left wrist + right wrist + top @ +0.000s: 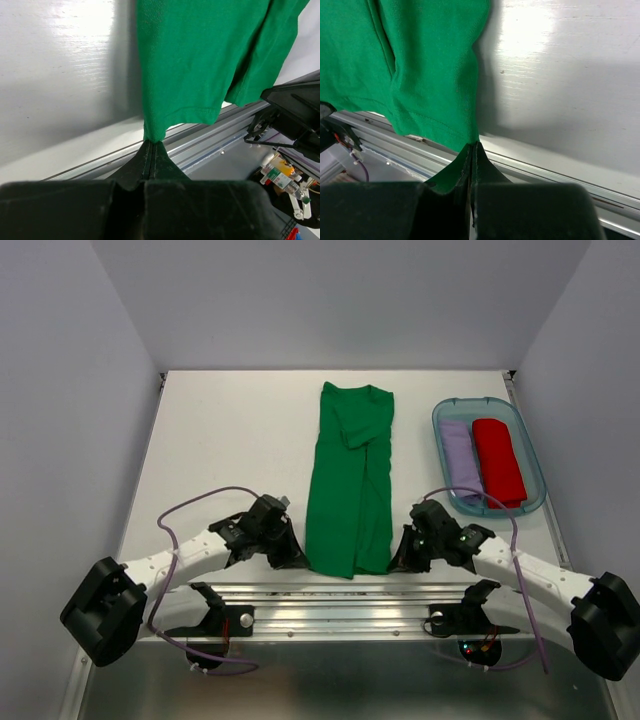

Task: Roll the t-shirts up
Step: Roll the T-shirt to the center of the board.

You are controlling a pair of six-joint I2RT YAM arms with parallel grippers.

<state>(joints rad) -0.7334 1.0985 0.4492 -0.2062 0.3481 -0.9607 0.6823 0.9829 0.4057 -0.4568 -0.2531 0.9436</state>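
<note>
1. 7 o'clock: left gripper (298,560), pinching near-left hem corner of green t-shirt (350,480).
2. Centre: long folded strip, flat on table (230,440).
3. 5 o'clock: right gripper (397,562), pinching near-right corner.
4. 2 o'clock: blue tray (470,401) holding lilac t-shirt (457,455), red t-shirt (498,460).

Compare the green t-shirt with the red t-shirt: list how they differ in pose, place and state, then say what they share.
The green t-shirt lies as a long flat strip; the red t-shirt is a short compact bundle. The green one lies on the table; the red one sits in the blue tray. The left gripper and right gripper pinch the green one's near corners; no gripper holds the red one. Both are plain cloth.
</note>
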